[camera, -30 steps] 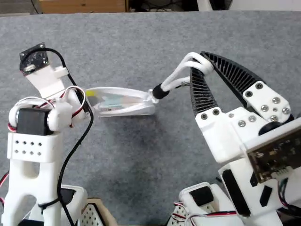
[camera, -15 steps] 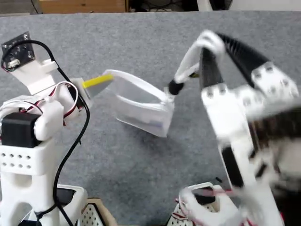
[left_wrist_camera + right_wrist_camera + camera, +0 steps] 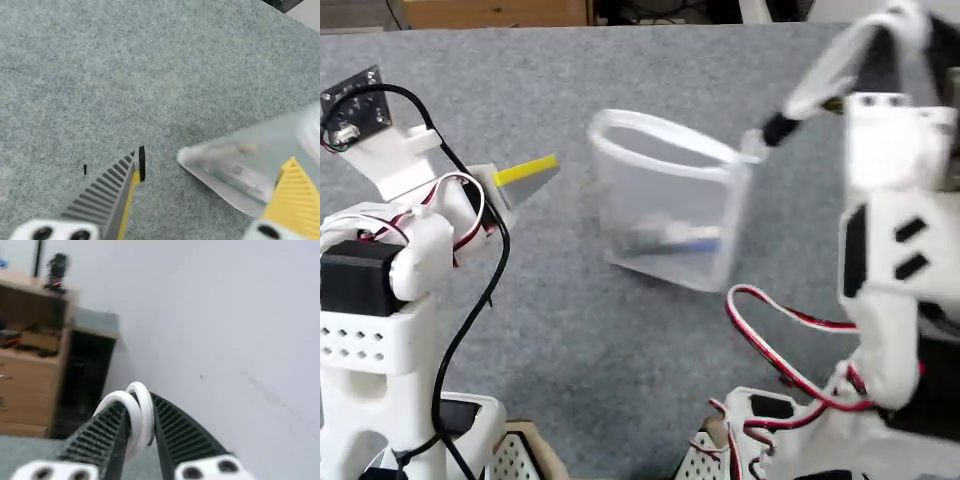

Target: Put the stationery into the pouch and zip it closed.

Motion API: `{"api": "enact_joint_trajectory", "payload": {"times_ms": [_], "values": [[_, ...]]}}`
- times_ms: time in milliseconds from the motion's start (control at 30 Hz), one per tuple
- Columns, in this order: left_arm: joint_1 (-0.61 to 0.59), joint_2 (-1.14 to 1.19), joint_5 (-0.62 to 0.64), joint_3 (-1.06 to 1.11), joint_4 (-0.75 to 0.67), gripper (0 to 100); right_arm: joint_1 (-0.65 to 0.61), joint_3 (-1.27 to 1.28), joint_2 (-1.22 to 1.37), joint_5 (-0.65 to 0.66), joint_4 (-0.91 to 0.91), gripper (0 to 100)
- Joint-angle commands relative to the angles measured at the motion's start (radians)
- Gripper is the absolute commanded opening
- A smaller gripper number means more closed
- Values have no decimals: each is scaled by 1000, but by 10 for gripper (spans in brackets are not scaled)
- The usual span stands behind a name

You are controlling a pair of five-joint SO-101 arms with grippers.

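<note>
Stationery point(image 3: 672, 240) in pouch point(image 3: 660, 190), right of left claw point(image 3: 528, 178)

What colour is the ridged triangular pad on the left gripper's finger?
Yellow. The ridged triangular pad shows best in the left wrist view.

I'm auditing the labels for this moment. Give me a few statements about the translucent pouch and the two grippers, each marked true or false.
1. The right gripper is shut on the white loop strap of the translucent plastic pouch. True.
2. The left gripper is clamped on the pouch. False: its jaws are open, and in the high view it sits apart from the pouch.
3. Stationery shows through the pouch wall, low inside it. True.
4. The left gripper's fingertips are red. False: they are yellow.
</note>
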Motion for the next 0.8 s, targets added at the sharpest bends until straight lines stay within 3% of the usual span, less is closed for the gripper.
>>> {"api": "enact_joint_trajectory", "payload": {"times_ms": [0,300,567,767], "values": [[-4,-3,-9,-35,8,412,78,-116,5,-28,-40,12],[-1,-3,-8,-35,60,414,78,-159,7,-29,8,12],[-5,-3,-9,-33,72,412,-189,-151,16,-86,163,12],[-4,-3,-9,-33,121,414,-273,-119,90,-120,164,12]]}}
